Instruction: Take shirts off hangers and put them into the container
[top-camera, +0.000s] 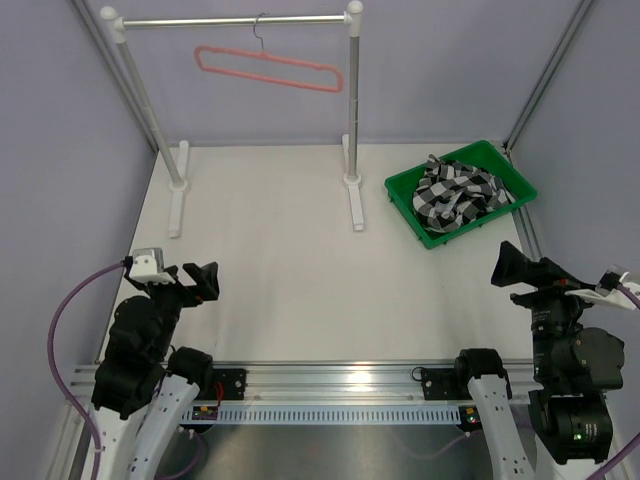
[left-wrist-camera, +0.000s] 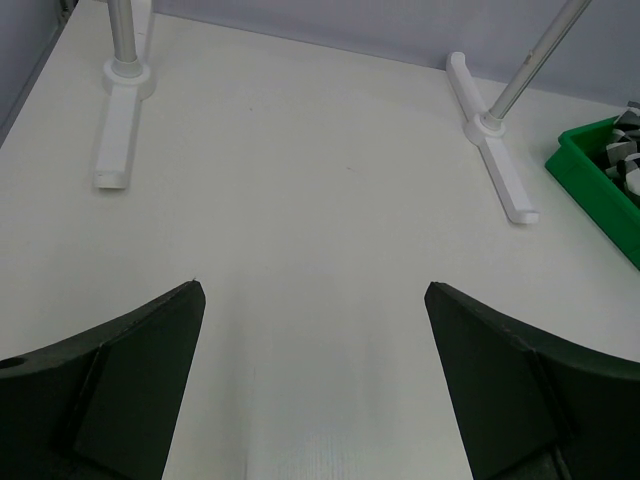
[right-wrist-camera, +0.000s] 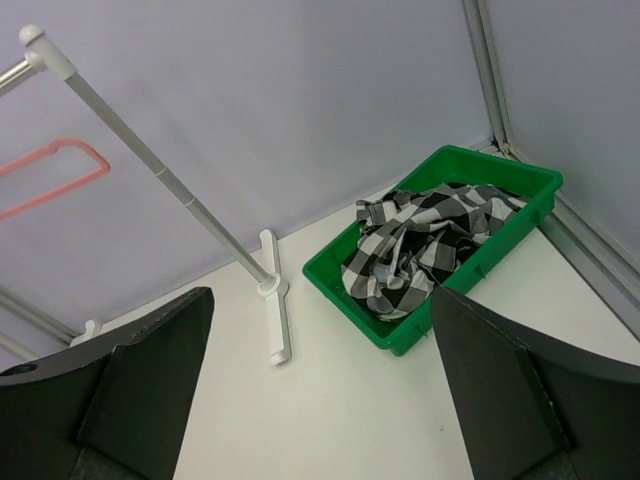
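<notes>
The black-and-white checked shirt (top-camera: 455, 190) (right-wrist-camera: 420, 245) lies crumpled inside the green container (top-camera: 408, 215) (right-wrist-camera: 345, 305) at the back right of the table. The salmon-pink hanger (top-camera: 300, 62) (right-wrist-camera: 85, 145) hangs bare and tilted from the silver rail. My left gripper (top-camera: 190, 280) (left-wrist-camera: 314, 290) hovers open over bare table at the near left, nothing between its fingers. My right gripper (top-camera: 520, 268) (right-wrist-camera: 322, 292) stands open at the near right, short of the container, and holds nothing. The left wrist view catches a corner of the container (left-wrist-camera: 600, 200) and the shirt (left-wrist-camera: 625, 150) at its right edge.
The silver rail (top-camera: 235, 20) runs across the back on two posts with white feet (top-camera: 178, 205) (top-camera: 355, 200). Grey walls and metal corner struts (top-camera: 545, 75) close in the table. A cable (top-camera: 70, 300) loops beside the left arm.
</notes>
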